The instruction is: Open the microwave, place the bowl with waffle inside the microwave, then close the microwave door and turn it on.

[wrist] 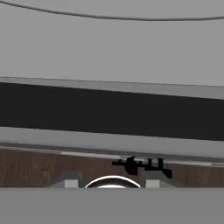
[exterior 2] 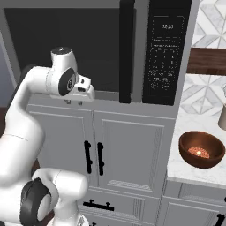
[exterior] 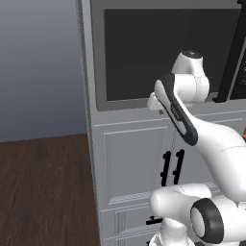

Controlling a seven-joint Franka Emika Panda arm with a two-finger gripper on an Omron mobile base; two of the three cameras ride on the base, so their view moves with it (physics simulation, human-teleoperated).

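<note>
Microwave door: we see it shut; we judge it stiff and hinged, best pulled by the black handle.
Bowl: on the counter, right of the microwave; probably light, smooth.
End effector: half open, holding nothing, near the door's lower edge.

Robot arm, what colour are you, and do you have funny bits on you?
The arm is glossy white with fat, rounded segments. Its joints carry dark bands, like the black ring low down and a black strip along one link. The round wrist has a small dark cap on its side. The gripper ends in two small grey finger tips.
</note>
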